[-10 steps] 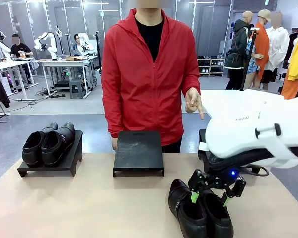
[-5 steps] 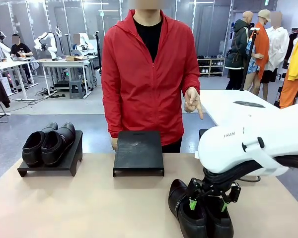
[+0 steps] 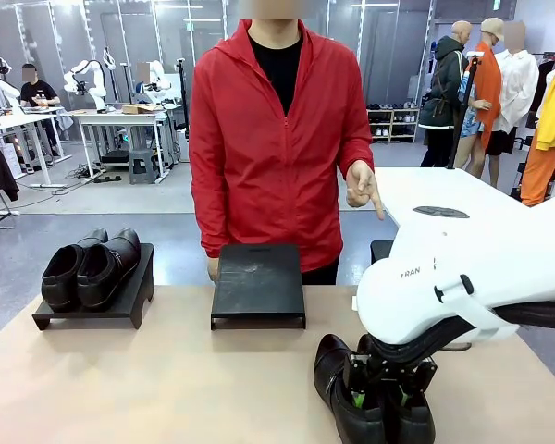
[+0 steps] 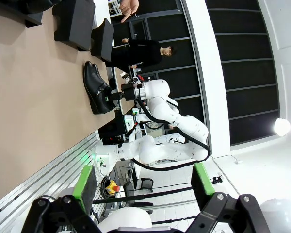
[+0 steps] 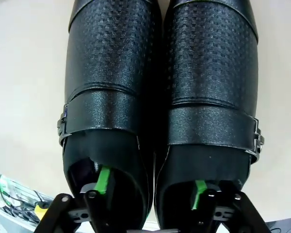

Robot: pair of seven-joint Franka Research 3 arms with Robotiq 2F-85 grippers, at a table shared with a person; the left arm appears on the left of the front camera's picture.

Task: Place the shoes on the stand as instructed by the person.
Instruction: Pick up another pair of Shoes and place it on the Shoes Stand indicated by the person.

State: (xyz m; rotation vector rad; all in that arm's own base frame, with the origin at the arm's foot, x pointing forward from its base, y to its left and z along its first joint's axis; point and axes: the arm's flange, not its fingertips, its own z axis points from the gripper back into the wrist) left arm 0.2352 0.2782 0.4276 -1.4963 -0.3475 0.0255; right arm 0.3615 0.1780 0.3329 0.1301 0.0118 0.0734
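A pair of black shoes lies side by side on the table at the front right, toes pointing away from me in the right wrist view. My right gripper has come down into them, one green-padded finger inside each shoe's opening, the two inner walls between them. Another pair of shoes rests on the left stand. The middle stand is bare. The person's hand points down to the right. My left gripper hangs open off the table, holding nothing.
A third dark stand peeks out behind my right arm. The person in the red jacket stands at the far edge behind the middle stand. Bare tabletop stretches across the front left.
My right arm has sunk lower, bringing its fingers from above the front pair down into the shoe openings, and they are closing in on the inner walls. The person's pointing hand barely moved.
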